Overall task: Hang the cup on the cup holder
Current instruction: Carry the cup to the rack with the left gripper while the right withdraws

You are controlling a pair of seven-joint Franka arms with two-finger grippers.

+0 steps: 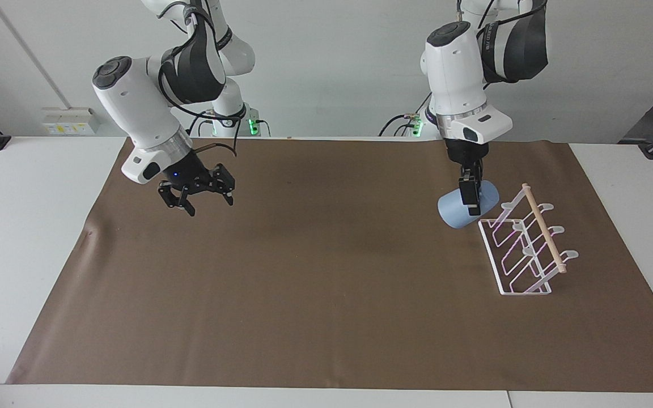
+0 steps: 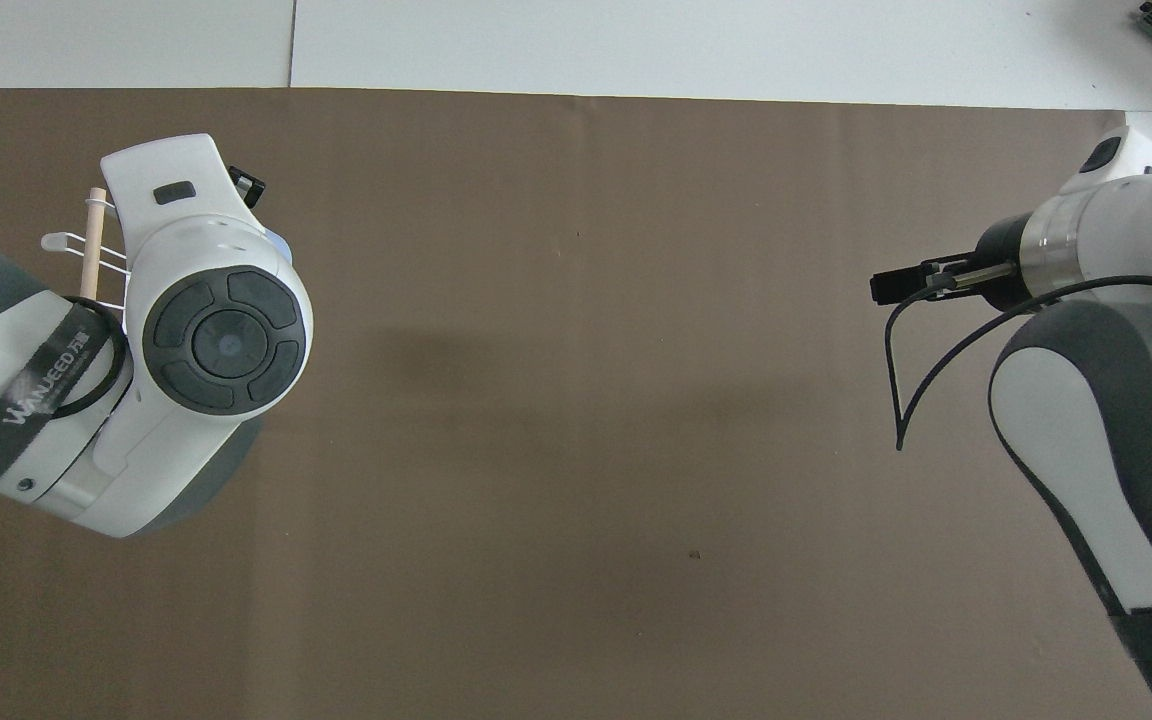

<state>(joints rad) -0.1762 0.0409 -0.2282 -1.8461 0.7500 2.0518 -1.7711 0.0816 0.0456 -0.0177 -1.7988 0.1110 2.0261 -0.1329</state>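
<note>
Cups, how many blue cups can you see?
1. The cup is up in the left gripper, tilted, right beside the cup holder. No others show.

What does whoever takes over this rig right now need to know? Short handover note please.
Left end effector: shut on the small light-blue tapered plastic cup, held tilted in the air beside the white wire cup holder with the wooden dowel, at the holder's end nearer the robots.
Right end effector: open, empty, moving back over the brown mat toward the right arm's end.
Done: cup picked up and brought to the holder.
Left: set the cup over a prong, release, withdraw. No cup hangs on the holder yet.
</note>
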